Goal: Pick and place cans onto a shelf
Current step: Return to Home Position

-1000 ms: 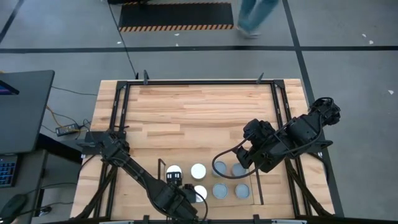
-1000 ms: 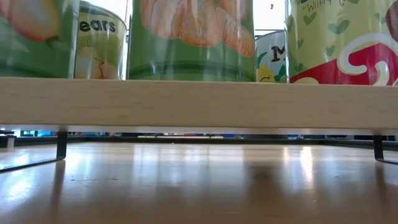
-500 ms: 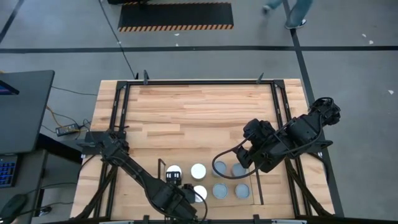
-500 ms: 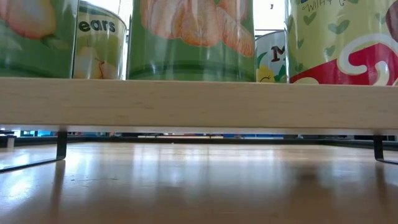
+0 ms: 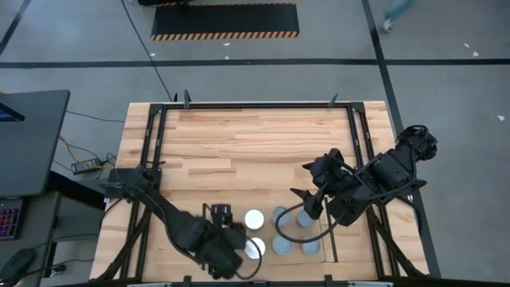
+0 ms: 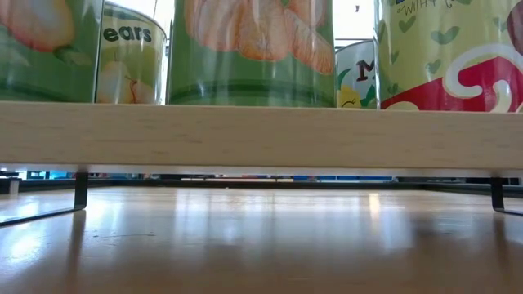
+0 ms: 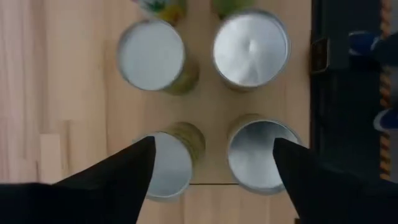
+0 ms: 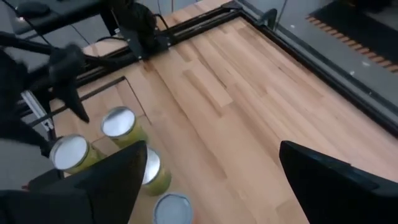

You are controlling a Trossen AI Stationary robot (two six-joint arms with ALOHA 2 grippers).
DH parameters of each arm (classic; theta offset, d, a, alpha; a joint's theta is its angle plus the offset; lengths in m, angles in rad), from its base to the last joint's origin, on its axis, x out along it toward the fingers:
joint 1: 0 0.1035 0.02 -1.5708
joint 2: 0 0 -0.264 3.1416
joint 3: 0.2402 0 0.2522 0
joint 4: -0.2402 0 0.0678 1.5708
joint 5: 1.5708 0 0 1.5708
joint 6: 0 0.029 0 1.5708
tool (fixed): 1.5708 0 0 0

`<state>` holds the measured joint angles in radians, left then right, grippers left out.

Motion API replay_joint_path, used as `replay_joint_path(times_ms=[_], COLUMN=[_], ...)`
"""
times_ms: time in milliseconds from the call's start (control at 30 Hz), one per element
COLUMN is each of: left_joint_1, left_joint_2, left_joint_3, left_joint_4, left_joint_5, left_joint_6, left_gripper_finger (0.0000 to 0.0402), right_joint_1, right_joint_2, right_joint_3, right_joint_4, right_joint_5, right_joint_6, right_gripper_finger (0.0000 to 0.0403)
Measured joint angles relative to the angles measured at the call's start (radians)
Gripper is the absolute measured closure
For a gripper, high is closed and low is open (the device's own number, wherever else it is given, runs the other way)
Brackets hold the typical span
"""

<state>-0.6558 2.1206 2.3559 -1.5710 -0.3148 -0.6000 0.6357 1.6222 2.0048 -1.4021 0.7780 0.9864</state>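
Several cans (image 5: 280, 245) with grey or white tops stand upright in two rows on the light-wood shelf (image 5: 239, 233), which is edged by thin black rods. In the low view their printed sides (image 6: 249, 49) rest on the shelf board (image 6: 261, 135). My left gripper (image 5: 227, 245) hangs open above the rows' left end, pointing down; two cans (image 7: 168, 165) show between its fingers (image 7: 211, 146), untouched. My right gripper (image 5: 307, 203) is open above the rows' right end and holds nothing (image 8: 211, 149).
A large black frame (image 5: 159, 143) runs around the table's edges. Bare wood (image 5: 255, 151) fills the far half of the table. The shelf stands on thin black legs (image 6: 80, 192) with open space beneath. A dark desk (image 5: 28, 135) stands off the table's left side.
My left arm has risen and shifted slightly toward the table's far edge, and its wrist now covers the far-left can. My right gripper has drawn back from the cans toward the far edge and tipped, so more of the right-hand cans shows. No can has moved.
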Motion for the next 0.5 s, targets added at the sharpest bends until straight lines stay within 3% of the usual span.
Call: replay_joint_path(times_ms=[133, 267, 500], left_joint_1=[0.054, 0.112, 0.209], left_joint_2=[-0.056, -0.101, -0.207], left_joint_3=[-0.007, -0.008, -0.008], left_joint_4=[-0.002, 0.001, 0.048], left_joint_5=[-0.023, -0.065, -0.16], left_joint_6=[0.004, 0.033, 0.087], left_gripper_finger=[0.0108, 0.0172, 0.0305], right_joint_1=[0.014, 0.047, 0.092], right_joint_2=[0.0, 0.006, 0.005], right_joint_3=[0.0, 0.0, 0.0], right_joint_4=[0.005, 0.035, 0.098], right_joint_5=[-0.014, -0.018, -0.057], right_joint_6=[-0.037, -0.085, -0.247], right_gripper_finger=[0.0044, 0.0081, 0.0201])
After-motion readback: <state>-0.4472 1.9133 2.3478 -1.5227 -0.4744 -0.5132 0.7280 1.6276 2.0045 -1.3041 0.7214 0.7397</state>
